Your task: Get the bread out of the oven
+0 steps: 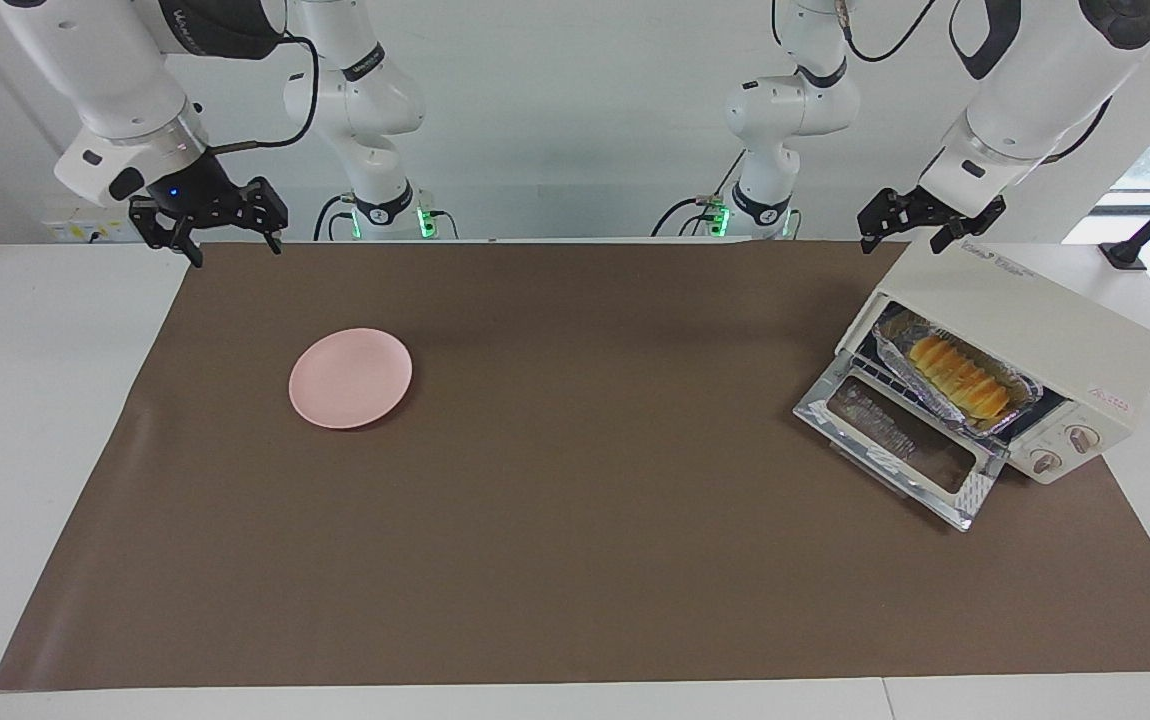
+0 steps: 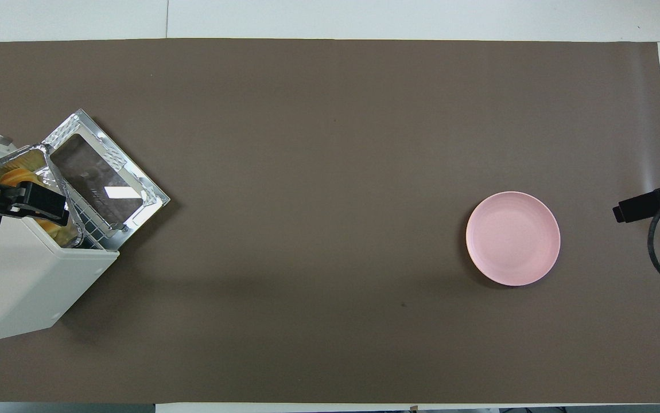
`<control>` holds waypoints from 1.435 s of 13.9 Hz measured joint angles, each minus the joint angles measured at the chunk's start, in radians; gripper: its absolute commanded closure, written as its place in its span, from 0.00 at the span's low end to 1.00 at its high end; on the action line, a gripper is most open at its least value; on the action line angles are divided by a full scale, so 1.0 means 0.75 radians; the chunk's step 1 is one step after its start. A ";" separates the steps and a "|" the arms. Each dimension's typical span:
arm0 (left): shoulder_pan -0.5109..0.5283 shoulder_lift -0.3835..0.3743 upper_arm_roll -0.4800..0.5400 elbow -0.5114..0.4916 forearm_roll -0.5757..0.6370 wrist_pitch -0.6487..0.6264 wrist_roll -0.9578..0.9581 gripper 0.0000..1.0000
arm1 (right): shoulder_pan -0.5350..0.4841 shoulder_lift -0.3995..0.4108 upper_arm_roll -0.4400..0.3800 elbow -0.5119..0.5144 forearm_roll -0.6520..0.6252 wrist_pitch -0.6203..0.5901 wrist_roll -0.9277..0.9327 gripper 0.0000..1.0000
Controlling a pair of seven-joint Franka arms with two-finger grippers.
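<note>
Black end effectors (image 1: 207, 222) (image 1: 925, 222) open, empty.

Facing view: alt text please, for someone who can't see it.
A cream toaster oven sits at the left arm's end of a brown mat, door down, with the bread in a foil tray inside. An empty pink plate lies toward the right arm's end. The left gripper and right gripper hang open and empty.

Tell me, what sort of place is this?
Probably a robotics lab staged as a kitchen: two arms mounted at a table covered by a brown mat, with only a toaster oven and a pink plate.
</note>
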 measured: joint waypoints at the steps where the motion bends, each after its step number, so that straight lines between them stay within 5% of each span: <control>1: 0.000 0.000 0.000 0.000 0.000 0.001 0.000 0.00 | 0.000 0.000 0.000 0.000 0.000 0.000 0.000 0.00; 6: -0.006 0.001 -0.008 -0.003 0.000 0.013 -0.016 0.00 | 0.000 0.000 0.000 0.000 0.000 0.000 0.000 0.00; 10: -0.033 0.024 -0.018 -0.035 0.000 0.164 -0.347 0.00 | 0.000 0.000 0.000 0.000 0.000 0.000 0.000 0.00; 14: -0.051 0.221 -0.017 -0.056 0.118 0.319 -0.659 0.00 | 0.000 0.000 0.000 0.000 0.000 0.000 0.000 0.00; 20: 0.035 0.438 0.009 -0.063 0.341 0.533 -0.690 0.00 | 0.000 0.000 0.000 0.000 0.000 0.000 0.000 0.00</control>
